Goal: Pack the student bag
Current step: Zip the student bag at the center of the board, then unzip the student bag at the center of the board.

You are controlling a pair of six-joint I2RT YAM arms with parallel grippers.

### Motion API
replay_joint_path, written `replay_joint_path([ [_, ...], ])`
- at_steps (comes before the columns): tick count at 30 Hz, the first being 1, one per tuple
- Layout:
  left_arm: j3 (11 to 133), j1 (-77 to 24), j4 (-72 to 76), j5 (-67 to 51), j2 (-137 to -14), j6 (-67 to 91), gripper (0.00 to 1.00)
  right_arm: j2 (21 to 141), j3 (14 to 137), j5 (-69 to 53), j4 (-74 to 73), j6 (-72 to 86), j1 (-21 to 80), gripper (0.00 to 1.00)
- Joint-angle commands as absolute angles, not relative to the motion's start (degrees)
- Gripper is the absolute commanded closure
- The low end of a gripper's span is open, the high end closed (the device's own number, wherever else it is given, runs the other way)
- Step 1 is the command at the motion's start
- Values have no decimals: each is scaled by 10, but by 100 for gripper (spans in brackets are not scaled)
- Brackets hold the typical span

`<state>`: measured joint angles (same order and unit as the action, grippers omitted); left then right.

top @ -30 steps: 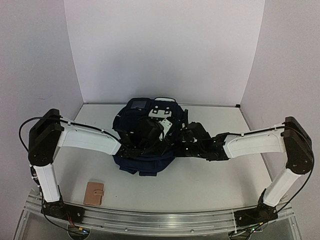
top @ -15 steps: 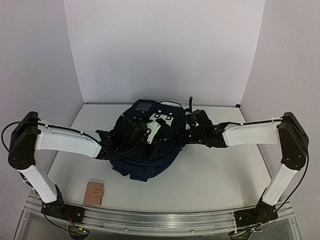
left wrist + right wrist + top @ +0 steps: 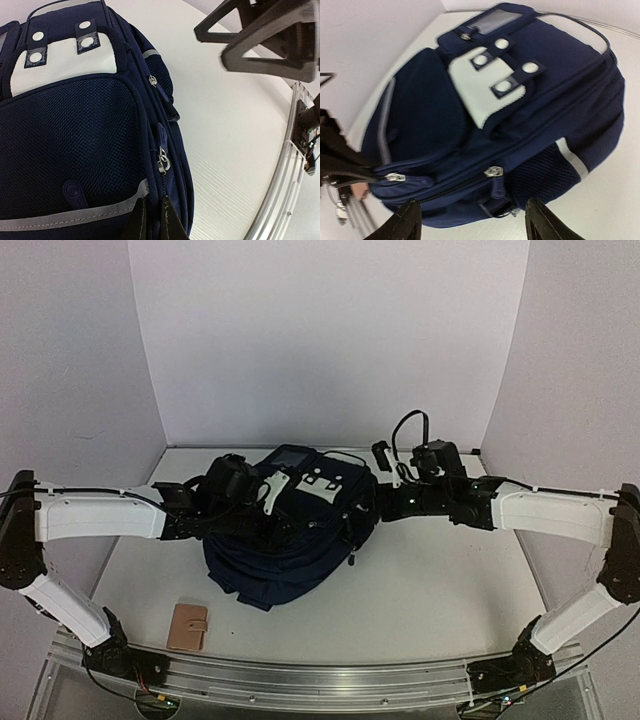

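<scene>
The student bag (image 3: 285,550) is a dark navy backpack lying at the middle of the table, its white patches (image 3: 325,480) up. My left gripper (image 3: 262,515) is over its left side. In the left wrist view the left gripper (image 3: 152,221) is shut on a fold of the student bag (image 3: 75,135) just below a silver zipper pull (image 3: 163,162). My right gripper (image 3: 385,485) hovers at the bag's right side. The right wrist view shows the right gripper (image 3: 472,225) open above the student bag (image 3: 535,95), nothing between its fingers.
A small tan wallet (image 3: 188,627) lies near the front left of the table. An aluminium rail (image 3: 320,680) runs along the near edge. White walls close off the back and both sides.
The right gripper has opened, let go of the bag and drawn back to the right. The left arm has swung left and back, pulling the bag with it.
</scene>
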<state>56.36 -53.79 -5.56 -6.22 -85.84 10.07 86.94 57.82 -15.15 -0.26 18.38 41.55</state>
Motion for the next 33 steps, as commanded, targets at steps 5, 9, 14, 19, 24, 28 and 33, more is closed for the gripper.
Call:
replay_joint_path([
  [5, 549, -500, -108, -178, -770, 147, 100, 873, 618, -327, 7, 160, 440, 35],
  [9, 538, -495, -108, -186, -749, 156, 100, 933, 664, -360, 1, 145, 463, 42],
  [14, 538, -492, -113, -195, -746, 160, 100, 985, 700, -384, 0, 133, 470, 49],
  [19, 540, -490, -112, -198, -749, 160, 100, 1020, 711, -404, 0, 125, 470, 52],
  [24, 543, -489, -112, -204, -754, 158, 100, 1028, 714, -403, 0, 118, 474, 56],
  [28, 547, -488, -111, -211, -759, 158, 100, 1030, 714, -368, 0, 110, 475, 47],
  [33, 547, -487, -110, -214, -760, 159, 100, 1050, 731, -368, 0, 105, 476, 47],
])
